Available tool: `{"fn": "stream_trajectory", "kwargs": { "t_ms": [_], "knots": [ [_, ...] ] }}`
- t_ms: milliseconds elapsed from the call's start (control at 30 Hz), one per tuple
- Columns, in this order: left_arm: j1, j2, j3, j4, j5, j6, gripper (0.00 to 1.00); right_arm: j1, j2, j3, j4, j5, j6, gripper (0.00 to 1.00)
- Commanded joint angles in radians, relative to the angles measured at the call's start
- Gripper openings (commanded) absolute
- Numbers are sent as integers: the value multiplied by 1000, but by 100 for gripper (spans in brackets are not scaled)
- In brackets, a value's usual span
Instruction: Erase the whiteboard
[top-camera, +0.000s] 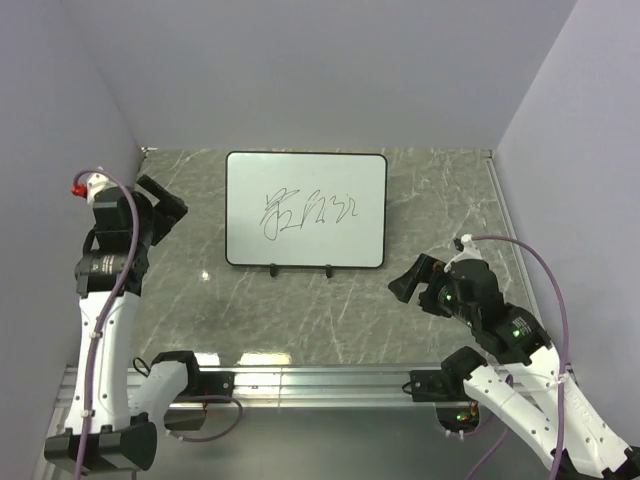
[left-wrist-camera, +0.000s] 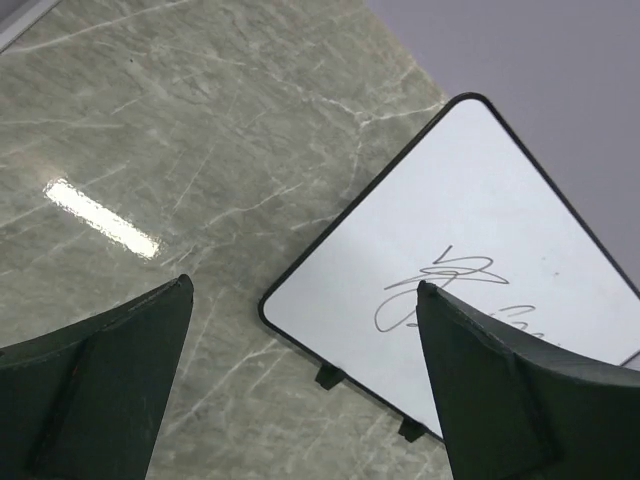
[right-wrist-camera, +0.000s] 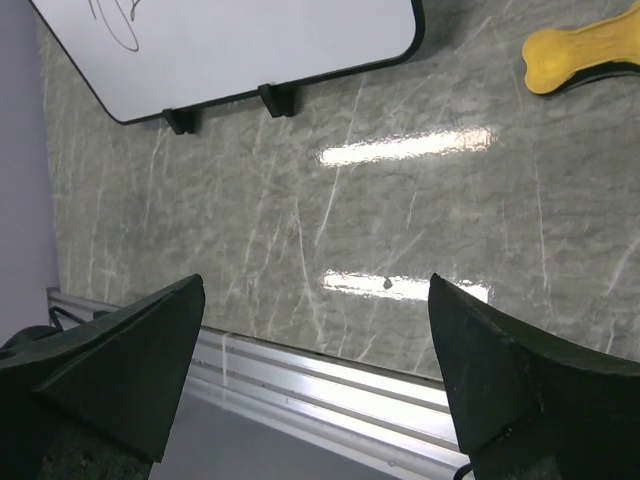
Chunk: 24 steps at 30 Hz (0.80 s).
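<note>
The whiteboard stands upright on the marble table, upper middle of the top view, with dark scribbles seen mid-board. The left gripper and right gripper are spread wide, nothing gripped. A yellow bone-shaped eraser is spotted upper right in the right wrist view.

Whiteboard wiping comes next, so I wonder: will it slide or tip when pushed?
Could slide: the whiteboard stands upright on a glossy table, nothing bracing it. Tipping seems likelier, standing on such small feet. Thin framed panel, probably stiff and light.
</note>
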Motion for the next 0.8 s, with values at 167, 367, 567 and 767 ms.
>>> {"fn": "stream_trajectory", "kwargs": {
  "t_ms": [167, 367, 567, 767],
  "knots": [
    [-1, -9, -9, -36, 242, -100, 99, -3, 6, -9, 34, 93, 89, 100],
    [-1, -224, -74, 24, 156, -241, 99, -23, 98, 53, -16, 207, 173, 100],
    [-1, -346, -169, 29, 216, -226, 99, -158, 263, 122, -35, 109, 161, 99],
    [-2, -221, -89, -149, 224, -90, 89, -393, 477, 82, -2, -69, 182, 95]
  ]
}}
